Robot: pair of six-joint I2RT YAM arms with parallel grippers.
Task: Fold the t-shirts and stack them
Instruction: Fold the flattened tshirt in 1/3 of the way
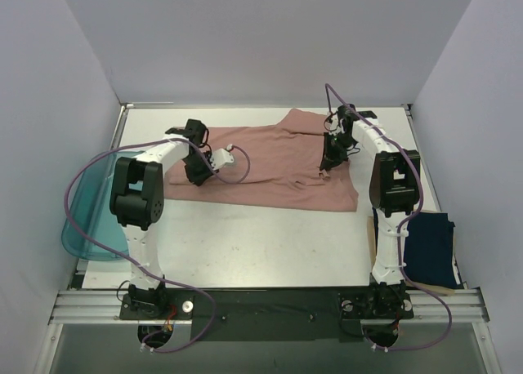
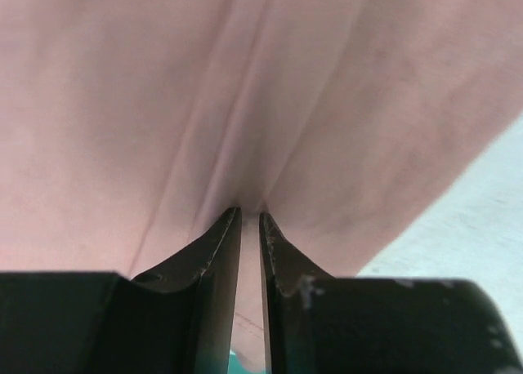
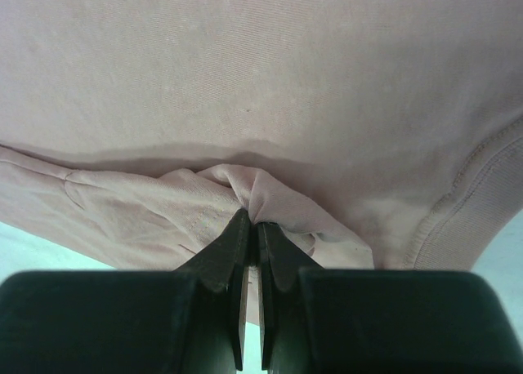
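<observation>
The spread t-shirt [image 1: 278, 166] lies on the table [image 1: 261, 243] toward 12 o'clock; the folded t-shirt [image 1: 431, 247] at 4 o'clock; the tray [image 1: 86, 219] overhangs the table's edge at 9 o'clock.

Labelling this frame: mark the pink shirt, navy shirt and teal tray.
pink shirt [image 1: 276, 166], top view, bare middle.
navy shirt [image 1: 431, 247], top view, centre.
teal tray [image 1: 86, 219], top view, left wall.

Overhead looks down; wrists hug pink t-shirt [image 1: 278, 166].
</observation>
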